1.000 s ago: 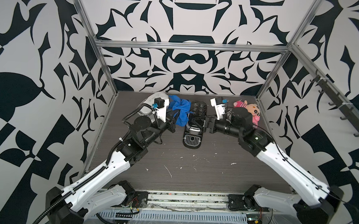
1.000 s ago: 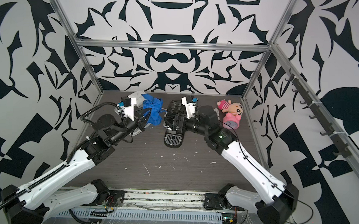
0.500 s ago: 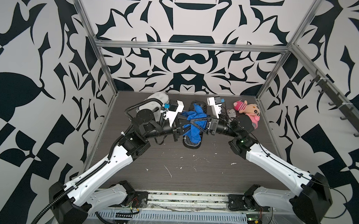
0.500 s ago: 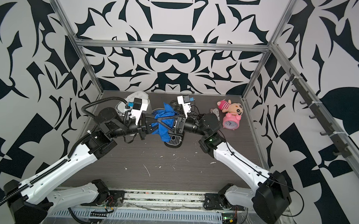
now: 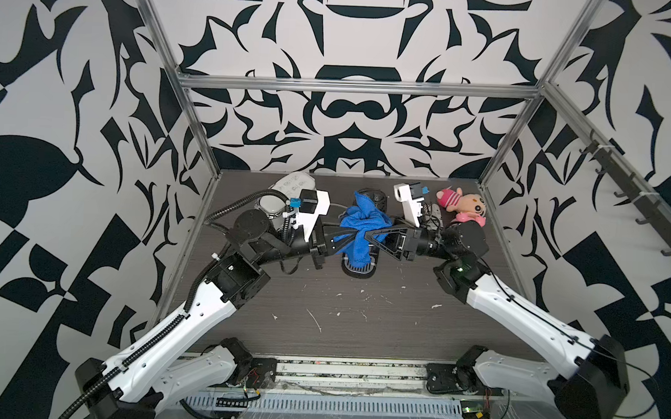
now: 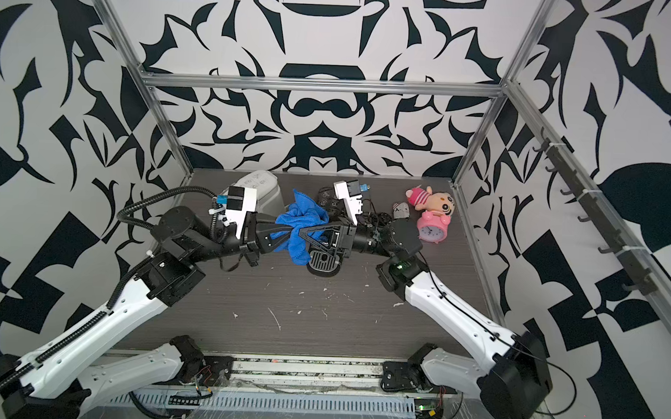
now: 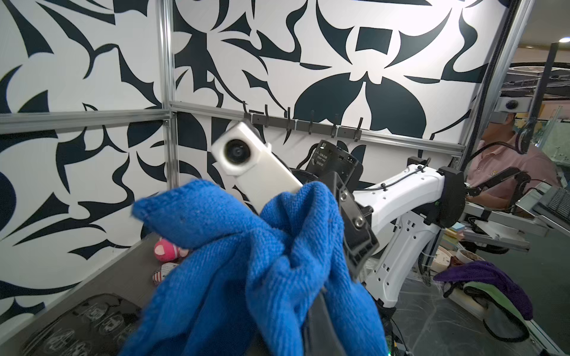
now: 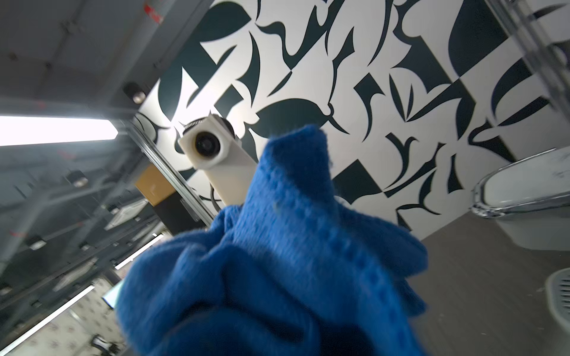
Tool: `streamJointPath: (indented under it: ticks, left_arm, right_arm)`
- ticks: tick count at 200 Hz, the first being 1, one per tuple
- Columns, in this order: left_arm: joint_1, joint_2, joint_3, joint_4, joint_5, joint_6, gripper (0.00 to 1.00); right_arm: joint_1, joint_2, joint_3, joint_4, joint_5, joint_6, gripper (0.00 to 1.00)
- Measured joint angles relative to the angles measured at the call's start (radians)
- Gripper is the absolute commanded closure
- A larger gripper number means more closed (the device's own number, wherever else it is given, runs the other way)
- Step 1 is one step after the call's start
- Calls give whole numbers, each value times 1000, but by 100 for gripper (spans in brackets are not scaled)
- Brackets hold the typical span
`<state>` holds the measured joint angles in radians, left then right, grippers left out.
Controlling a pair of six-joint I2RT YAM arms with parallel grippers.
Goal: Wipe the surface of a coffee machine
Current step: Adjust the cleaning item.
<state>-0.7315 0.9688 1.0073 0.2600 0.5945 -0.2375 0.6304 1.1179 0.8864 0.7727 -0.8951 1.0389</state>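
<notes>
1. My left jaws are clamped on the blue cloth (image 5: 358, 225), over the coffee machine (image 5: 358, 266) — right jaws straddle it, grip unclear.
2. Risk — if I release left early, the cloth drops.

The coffee machine (image 5: 358, 268) was largely hidden under the blue cloth (image 5: 358, 223), in which the tips of the left claw (image 5: 349, 234) and right claw (image 5: 368, 235) were buried.

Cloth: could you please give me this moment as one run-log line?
left end effector: shut on cloth | right end effector: at cloth, grip unclear | cloth: aloft over coffee machine
</notes>
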Motion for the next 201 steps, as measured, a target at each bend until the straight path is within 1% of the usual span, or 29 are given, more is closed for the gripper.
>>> streamJointPath:
  ticks: [8,13,24,27,34,48,65,90,99,103,113,120,131,140,150,159,164,175,183,191,201]
  left_arm:
    - [0,2,0,0,1,0,100]
    - [0,6,0,1,3,-1,100]
    - [0,16,0,4,11,-6,100]
    - [0,20,0,5,14,-9,100]
    - [0,29,0,7,21,-16,100]
    - [0,48,0,11,43,-29,100]
    - [0,73,0,12,77,-47,100]
    - [0,106,0,18,124,-71,100]
    - [0,108,0,27,132,-76,100]
    - [0,108,0,30,136,-78,100]
    - [0,108,0,37,144,-84,100]
    - [0,108,0,42,147,-86,100]
    - [0,108,0,50,147,-88,100]
    - [0,104,-2,55,145,-88,100]
    - [0,98,-8,57,141,-88,100]
    - [0,91,-12,57,138,-87,100]
    - [0,88,-15,57,135,-87,100]
    - [-1,82,-19,57,133,-85,100]
    - [-1,80,-20,54,129,-89,100]
    - [-1,80,-21,49,124,-104,100]
    - [-1,81,-21,47,117,-125,100]
  right_arm:
    - [0,-20,1,-39,0,-25,46]
    - [0,-28,2,-60,1,-45,43]
    - [0,-33,3,-83,-2,-61,28]
    - [0,-32,3,-88,-2,-65,26]
    - [0,-27,3,-96,-6,-68,24]
    - [0,-10,3,-93,-12,-68,25]
    - [0,9,3,-74,-18,-56,42]
    - [-1,14,2,-47,-27,-34,54]
    - [-2,14,0,-40,-29,-35,54]
    - [-2,14,-2,-34,-28,-32,52]
    - [-2,12,-7,-23,-28,-27,41]
    - [-2,8,-11,-18,-27,-26,37]
    - [-2,-2,-19,-14,-22,-39,35]
    - [-2,-13,-27,-16,-19,-47,36]
    - [-2,-24,-31,-27,-16,-56,40]
    - [-2,-34,-31,-40,-13,-72,46]
    - [-2,-38,-31,-47,-11,-76,54]
    - [-2,-47,-31,-64,-5,-100,76]
    - [-2,-51,-31,-74,0,-114,86]
    - [-3,-55,-31,-85,7,-146,91]
    - [-5,-59,-32,-95,12,-191,93]
